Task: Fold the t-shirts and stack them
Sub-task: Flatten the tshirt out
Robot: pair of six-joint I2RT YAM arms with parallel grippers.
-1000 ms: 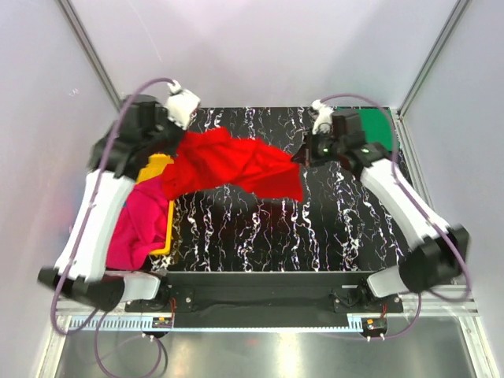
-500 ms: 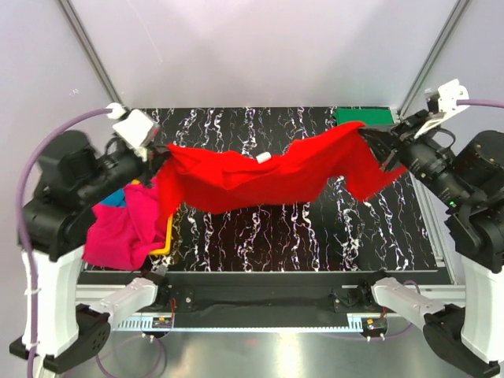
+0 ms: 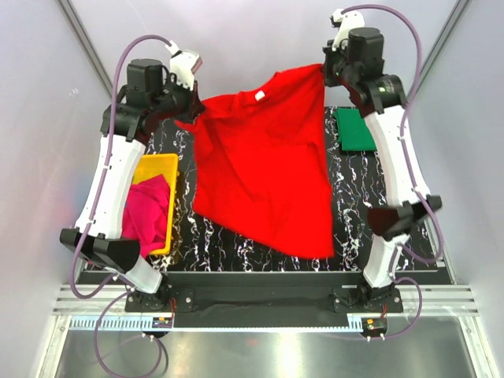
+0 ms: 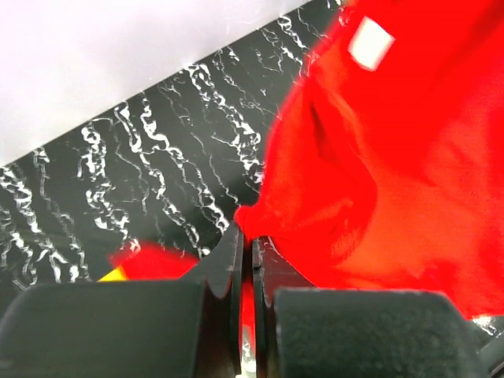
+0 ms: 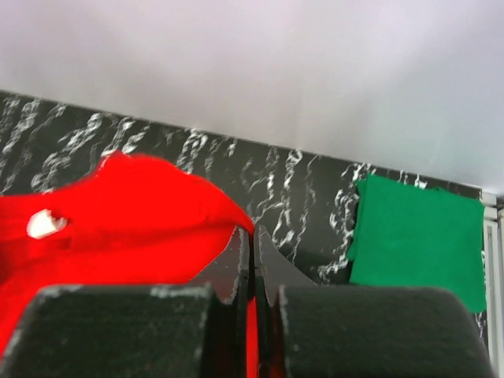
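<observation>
The left fingers (image 4: 234, 268) and right fingers (image 5: 236, 272) each pinch a shoulder of the red t-shirt (image 3: 260, 173), which hangs spread over the surface (image 3: 206, 238), just right of the yellow tray (image 3: 153, 164). The magenta t-shirt (image 3: 146, 213) lies in that tray.

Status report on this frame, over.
Left gripper and right gripper both shut on red shirt, hung spread above table. Folded green shirt far right. Nothing in the way.
</observation>
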